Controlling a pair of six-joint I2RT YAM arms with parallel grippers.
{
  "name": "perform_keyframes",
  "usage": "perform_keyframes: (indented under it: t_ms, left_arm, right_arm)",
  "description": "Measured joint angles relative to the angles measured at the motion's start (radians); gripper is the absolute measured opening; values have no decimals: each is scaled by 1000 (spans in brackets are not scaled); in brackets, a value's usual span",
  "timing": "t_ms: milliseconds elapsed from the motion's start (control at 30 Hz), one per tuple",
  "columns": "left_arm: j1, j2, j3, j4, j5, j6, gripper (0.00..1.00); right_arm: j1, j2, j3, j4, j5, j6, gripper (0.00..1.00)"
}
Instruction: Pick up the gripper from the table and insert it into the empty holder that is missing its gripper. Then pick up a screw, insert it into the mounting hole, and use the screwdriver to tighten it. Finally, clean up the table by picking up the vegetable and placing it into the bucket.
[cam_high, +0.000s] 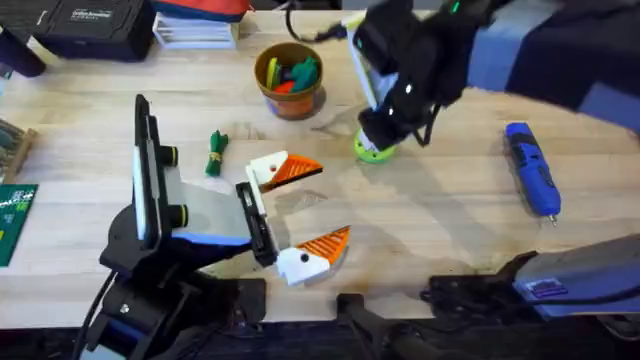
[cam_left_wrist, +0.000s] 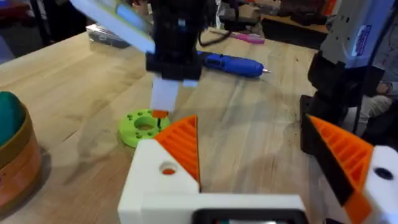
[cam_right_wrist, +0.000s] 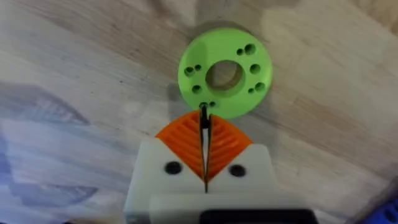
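The holder (cam_high: 256, 222), a black rail on my left arm, carries a white-and-orange gripper finger at each end (cam_high: 283, 171) (cam_high: 316, 254). These stand wide apart, so my left gripper (cam_high: 330, 203) is open and empty. My right gripper (cam_right_wrist: 204, 115) is shut on a thin dark screw (cam_right_wrist: 203, 112) right over the lime-green disc (cam_high: 375, 150). The blue screwdriver (cam_high: 530, 178) lies at the right. The dark-green vegetable (cam_high: 216, 152) lies left of the fingers. Behind them stands the orange-brown bucket (cam_high: 290, 82) with toys in it.
A black case (cam_high: 90, 25) and a clear box (cam_high: 195, 32) stand at the table's back left. A green board (cam_high: 15, 222) lies at the left edge. Bare wood spreads between the disc and the screwdriver.
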Motion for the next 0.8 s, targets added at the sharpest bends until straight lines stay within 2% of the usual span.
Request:
perform_keyframes:
  t_ms: [167, 367, 500, 700, 733, 800]
  left_arm:
    - [0, 0, 0, 0, 0, 0, 986]
    - [0, 0, 0, 0, 0, 0, 986]
    - [0, 0, 0, 0, 0, 0, 986]
    - [0, 0, 0, 0, 0, 0, 986]
    - [0, 0, 0, 0, 0, 0, 987]
    - [0, 0, 0, 0, 0, 0, 986]
  right_arm:
    - [0, -12, 184, -150, -10, -26, 5]
    - [1, -15, 423, -293, -125, -72, 5]
    - [19, -19, 546, -333, -183, -94, 5]
    - [114, -29, 591, -318, -297, -127, 5]
    - [190, -16, 591, -316, -325, -132, 5]
    - [221, -3, 591, -314, -329, -132, 5]
